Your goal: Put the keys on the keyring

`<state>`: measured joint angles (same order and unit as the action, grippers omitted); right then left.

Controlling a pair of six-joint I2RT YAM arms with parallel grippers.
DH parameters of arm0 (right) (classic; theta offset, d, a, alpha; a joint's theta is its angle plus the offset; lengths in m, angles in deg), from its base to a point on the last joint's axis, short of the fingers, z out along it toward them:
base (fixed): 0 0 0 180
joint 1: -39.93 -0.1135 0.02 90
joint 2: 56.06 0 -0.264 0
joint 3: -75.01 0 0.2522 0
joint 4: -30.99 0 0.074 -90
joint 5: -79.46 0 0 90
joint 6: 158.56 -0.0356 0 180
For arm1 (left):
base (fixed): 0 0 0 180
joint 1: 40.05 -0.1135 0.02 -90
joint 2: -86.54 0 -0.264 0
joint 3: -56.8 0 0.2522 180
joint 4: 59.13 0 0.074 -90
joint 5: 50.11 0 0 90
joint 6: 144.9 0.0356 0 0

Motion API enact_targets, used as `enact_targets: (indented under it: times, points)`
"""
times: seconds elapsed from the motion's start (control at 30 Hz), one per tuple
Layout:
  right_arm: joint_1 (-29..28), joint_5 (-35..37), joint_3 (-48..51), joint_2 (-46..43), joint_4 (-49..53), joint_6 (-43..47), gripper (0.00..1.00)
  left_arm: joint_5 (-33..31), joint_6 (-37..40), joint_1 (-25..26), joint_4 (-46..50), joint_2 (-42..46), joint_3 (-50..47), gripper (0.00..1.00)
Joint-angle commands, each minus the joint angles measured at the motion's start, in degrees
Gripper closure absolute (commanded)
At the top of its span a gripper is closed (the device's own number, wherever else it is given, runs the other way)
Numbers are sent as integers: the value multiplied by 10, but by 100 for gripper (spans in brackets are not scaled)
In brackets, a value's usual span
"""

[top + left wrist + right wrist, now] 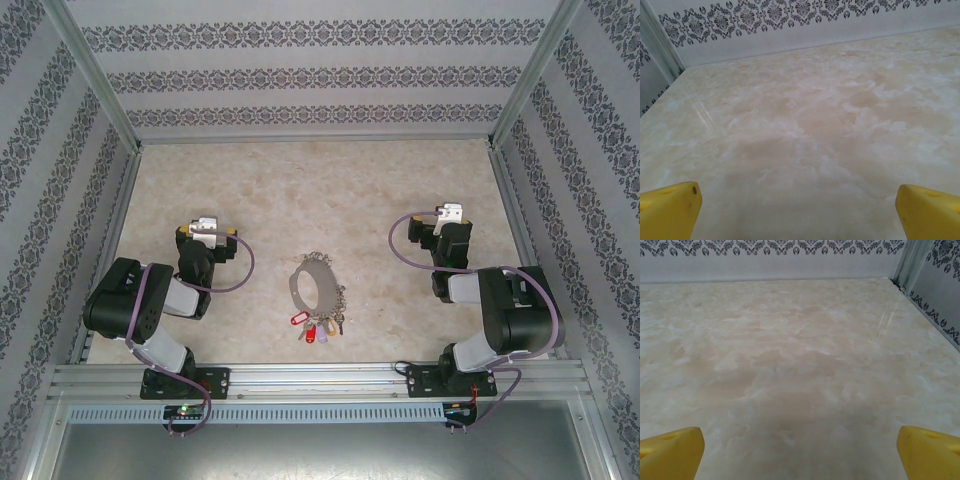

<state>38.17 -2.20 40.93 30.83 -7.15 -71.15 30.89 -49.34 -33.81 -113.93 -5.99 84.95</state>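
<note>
The keyring (303,290), a thin grey oval loop edged with small silvery rings, lies on the table between the two arms. At its near end sit the keys, with a red tag (297,320), a white tag (310,329) and a yellow tag (323,331). I cannot tell which of them hang on the loop. My left gripper (206,232) is well left of the loop and open; its yellow fingertips (667,210) stand wide apart over bare table. My right gripper (442,222) is well right of the loop, also open, with yellow fingertips (670,452) spread and nothing between them.
The marbled beige table (320,190) is boxed in by patterned walls (300,70) at the back and both sides, with metal posts at the far corners. An aluminium rail (320,378) carries both arm bases at the near edge. Purple cables loop beside each wrist.
</note>
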Motion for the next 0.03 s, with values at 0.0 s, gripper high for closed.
enact_targets:
  times: [0.0]
  points:
    - [-5,10,-10,-4,-7,1,2,8,-12,-7,-1,6,8,0]
